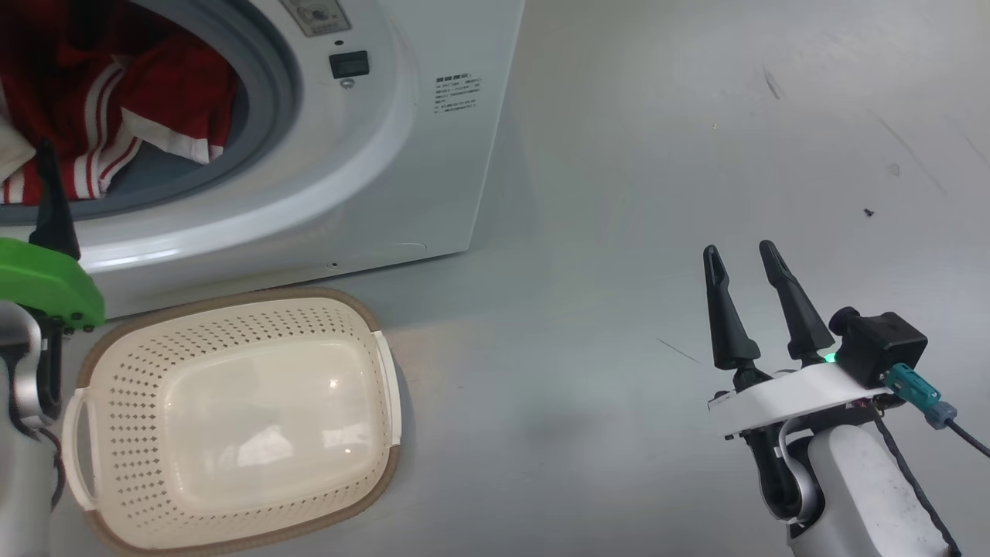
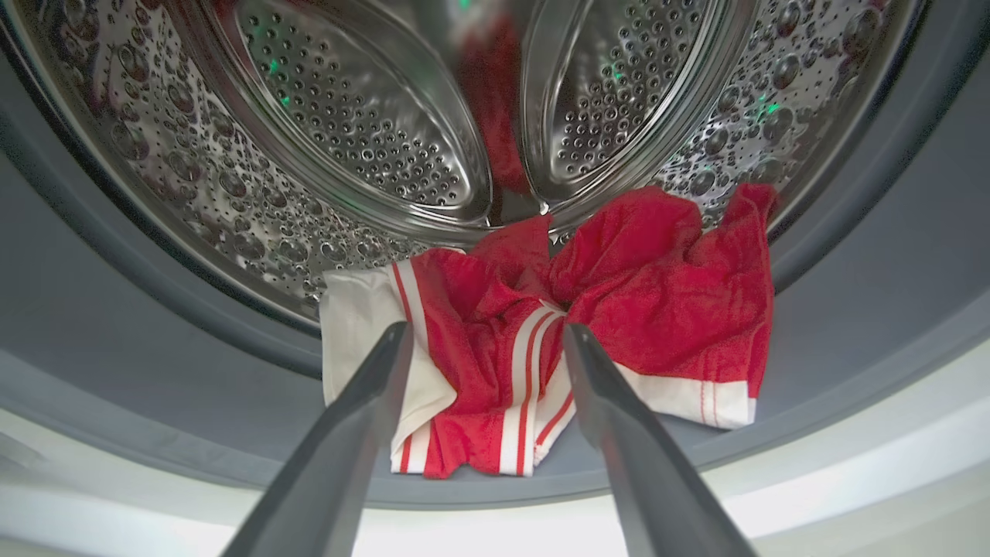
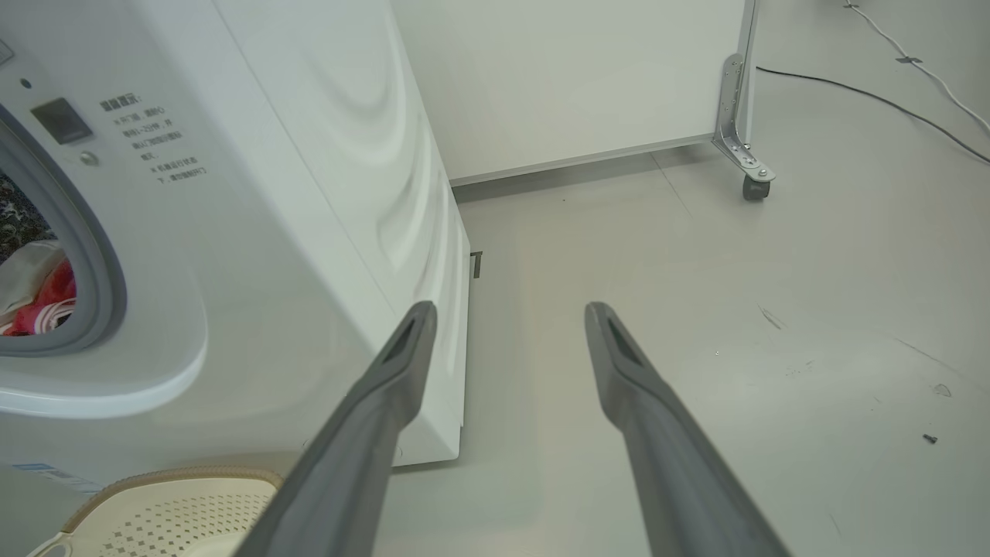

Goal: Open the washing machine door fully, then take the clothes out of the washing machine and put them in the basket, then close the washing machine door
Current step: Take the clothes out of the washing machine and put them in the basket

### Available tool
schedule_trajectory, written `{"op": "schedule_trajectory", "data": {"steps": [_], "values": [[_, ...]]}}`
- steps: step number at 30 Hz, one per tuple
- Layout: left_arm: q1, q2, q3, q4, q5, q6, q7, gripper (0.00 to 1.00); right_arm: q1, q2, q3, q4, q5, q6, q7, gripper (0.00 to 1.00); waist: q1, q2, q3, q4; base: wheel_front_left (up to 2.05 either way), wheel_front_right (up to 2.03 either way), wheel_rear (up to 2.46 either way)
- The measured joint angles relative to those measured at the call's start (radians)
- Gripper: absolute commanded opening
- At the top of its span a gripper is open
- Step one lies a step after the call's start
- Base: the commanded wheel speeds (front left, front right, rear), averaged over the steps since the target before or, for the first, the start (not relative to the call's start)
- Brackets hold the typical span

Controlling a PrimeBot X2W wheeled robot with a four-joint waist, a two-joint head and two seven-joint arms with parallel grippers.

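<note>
Grey glossy floor (image 1: pixel 619 193) lies under everything, and the washing machine (image 1: pixel 433 155) stands on it at about 11 o'clock in my head view. Starting at the left, my left claw (image 2: pixel 486 329) points into the machine's port with its two fingers spread apart. The clothes (image 2: pixel 642 309) lie at and just beyond the tips, toward 12 o'clock in my left wrist view, heaped at the bottom of the steel drum (image 2: pixel 348 116) and spilling over the grey rubber ring (image 2: pixel 116 333). Whether the tips touch the cloth I cannot tell. The heap's long axis runs from 9 to 3 o'clock, and its white-striped hems point toward 6. Next, at 7 o'clock in the head view, the basket (image 1: pixel 139 363) sits on the floor just before the machine, mouth up, long axis 9 to 3, a handle at each end. At 4 o'clock my right claw (image 1: pixel 739 249) hangs over the floor, well apart from the clothes, fingers parted and pointing to 12.
</note>
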Motion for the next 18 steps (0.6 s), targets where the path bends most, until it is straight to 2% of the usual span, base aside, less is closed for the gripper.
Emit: {"op": "schedule_trajectory", "data": {"steps": [8, 18], "values": [[-0.06, 0.043, 0.001, 0.117, 0.026, 0.003, 0.072, 1.0, -0.024, 0.006, -0.004, 0.001, 0.0, 0.0, 0.0, 1.0, 0.0, 0.0, 0.042, -0.054, 0.0, 0.0, 0.0], [-0.173, 0.09, 0.025, 0.221, 0.04, 0.014, 0.154, 1.0, -0.046, 0.019, 0.01, -0.002, 0.001, 0.0, 0.0, 1.0, 0.0, 0.0, 0.091, -0.083, 0.0, 0.0, 0.0]]}}
